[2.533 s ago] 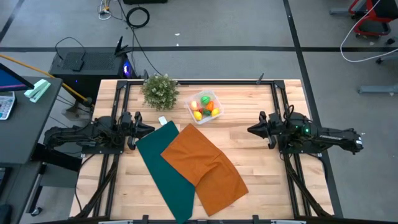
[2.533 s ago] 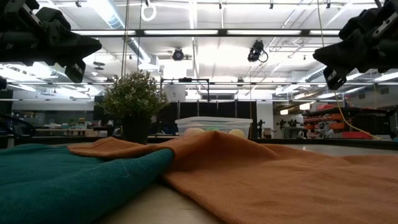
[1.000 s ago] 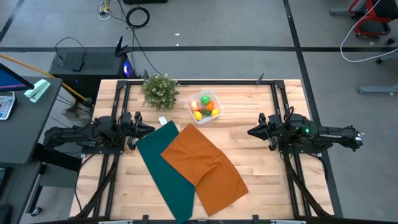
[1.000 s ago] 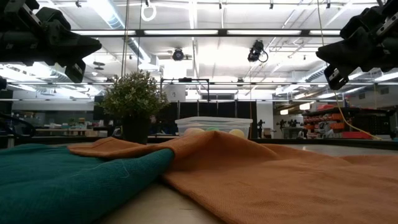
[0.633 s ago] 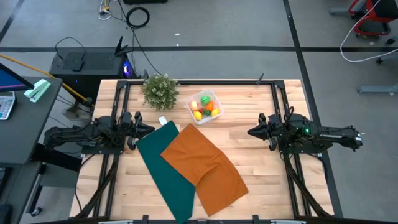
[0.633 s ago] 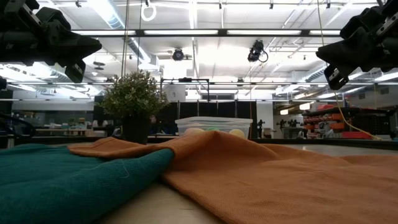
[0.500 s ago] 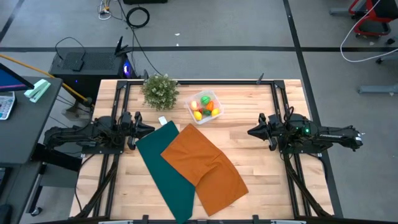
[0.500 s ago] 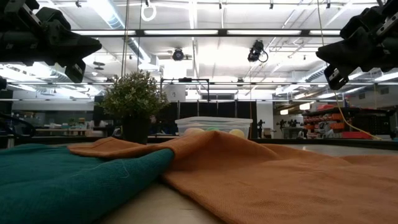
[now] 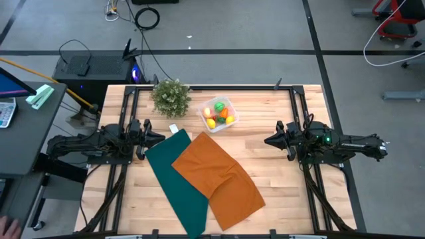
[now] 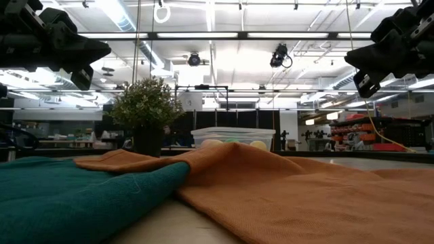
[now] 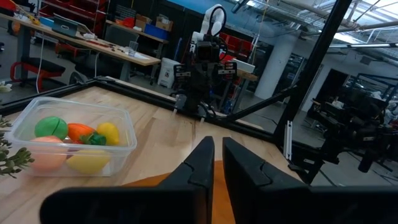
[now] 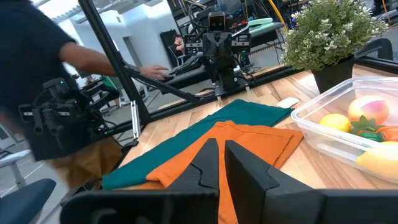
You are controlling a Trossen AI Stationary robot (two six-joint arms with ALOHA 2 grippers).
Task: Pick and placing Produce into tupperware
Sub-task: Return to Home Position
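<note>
Hardly anything has shifted since a moment ago: my right tool [image 9: 267,140] settled a touch and has held since, and my left tool [image 9: 159,138] has not stirred. Both hang above their own sides of the bench [image 9: 279,192], well apart, each with its fingers drawn together to a narrow slit and holding nothing. Between them lie the orange cloth [image 9: 219,176] and the green cloth [image 9: 176,186] under it. Beyond those, toward the far edge, the clear box [image 11: 127,134] stands beside the potted plant [image 9: 170,96] with the toy fruit [image 9: 218,114] piled inside. I see none loose on the bench. I judge the placing done and the return to rest all but finished, so the next move asks only for staying parked.
</note>
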